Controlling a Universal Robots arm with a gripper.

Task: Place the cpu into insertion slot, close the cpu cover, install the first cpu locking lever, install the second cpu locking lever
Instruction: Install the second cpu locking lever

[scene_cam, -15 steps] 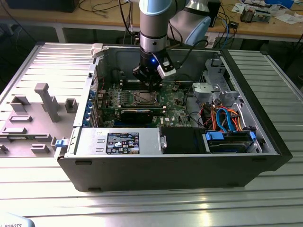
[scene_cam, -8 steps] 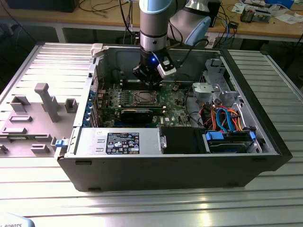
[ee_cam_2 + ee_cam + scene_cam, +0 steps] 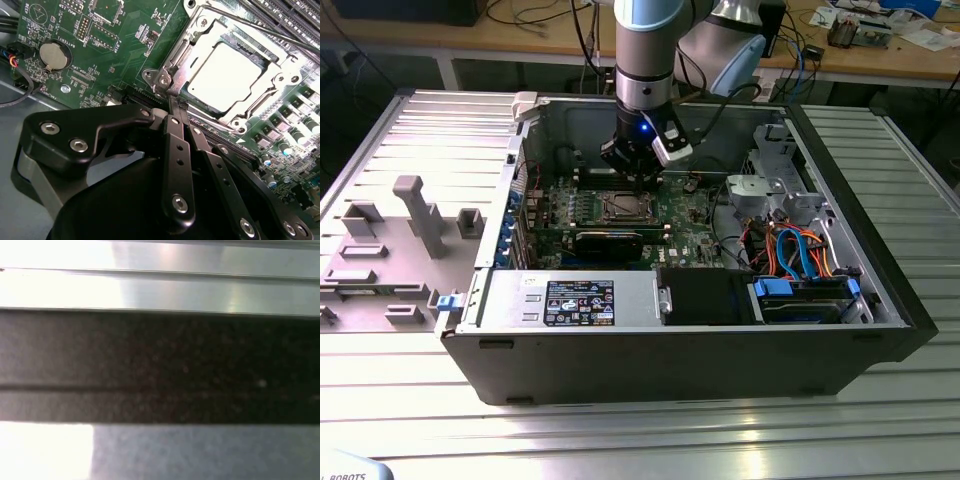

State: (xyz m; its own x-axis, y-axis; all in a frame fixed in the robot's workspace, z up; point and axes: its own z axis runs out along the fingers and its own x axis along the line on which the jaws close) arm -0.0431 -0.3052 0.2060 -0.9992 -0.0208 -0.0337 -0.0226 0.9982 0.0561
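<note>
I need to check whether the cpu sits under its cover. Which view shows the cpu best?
The second wrist view: the cpu shows close up, bright, seated inside the cpu cover window. In the exterior view it is a small square on the board below the tool.

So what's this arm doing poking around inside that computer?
A robot arm has its tool lowered into an open computer case, just above the processor socket on the green motherboard. In the second wrist view the cpu already sits in the insertion slot with the cpu cover down over it. The tool's closed fingers touch the socket's corner.
</note>
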